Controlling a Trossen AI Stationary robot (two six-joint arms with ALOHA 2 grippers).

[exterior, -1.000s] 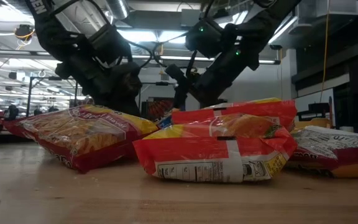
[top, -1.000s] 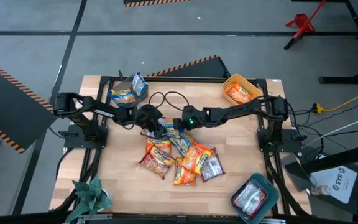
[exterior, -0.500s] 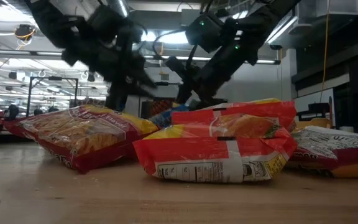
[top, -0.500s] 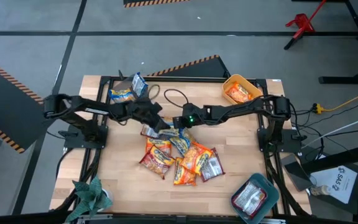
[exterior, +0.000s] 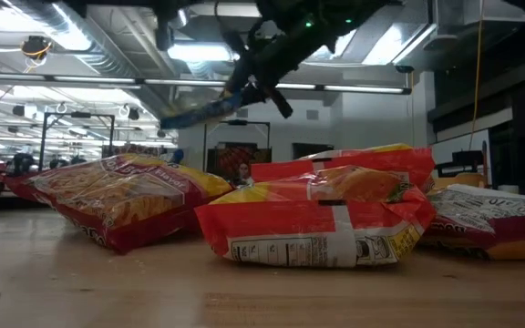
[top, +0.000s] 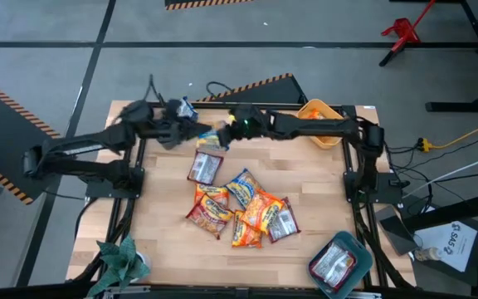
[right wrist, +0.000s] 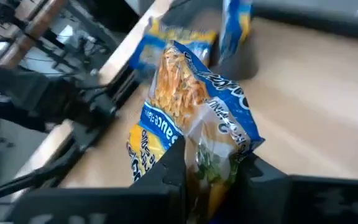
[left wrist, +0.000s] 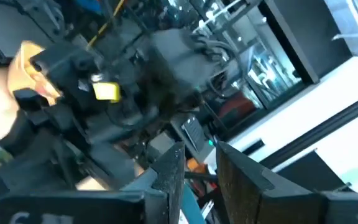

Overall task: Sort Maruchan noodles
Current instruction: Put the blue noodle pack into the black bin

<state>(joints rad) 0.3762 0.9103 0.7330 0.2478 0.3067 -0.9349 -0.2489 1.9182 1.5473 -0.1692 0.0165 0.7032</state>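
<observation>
My right gripper (top: 222, 134) hangs over the table's far side, left of its middle, shut on a blue-and-yellow noodle packet (top: 210, 139). That packet shows high up in the low view (exterior: 199, 114). My left gripper (top: 187, 129) is just left of it, near the blue packets (top: 187, 109) at the far-left corner. Its wrist view looks out into the room. Several orange, blue and silver packets lie in a pile (top: 243, 208) at mid-table. One silver packet (top: 204, 169) lies flat at the pile's far-left side. My right gripper (right wrist: 210, 171) pinches the blue-and-yellow packet between its two fingers at one end (right wrist: 207, 155). The rest of the packet (right wrist: 191, 106) reaches forward past the fingertips. The arm comes from the table's right. The packet is lifted clear of the table and tilted (exterior: 199, 114).
A yellow bin (top: 332, 112) with an orange packet stands at the far-right corner. A teal bin (top: 355, 249) with silver packets stands at the near-right corner. Red-and-orange packets (exterior: 322, 214) fill the front of the low view. Bare wood lies along the table's near-left side.
My right gripper rose from the pile with the blue-and-yellow packet and carried it toward the far-left corner. My left gripper drew back from the pile, going up and toward the far-left corner. The silver packet that lay under both grippers now lies uncovered.
</observation>
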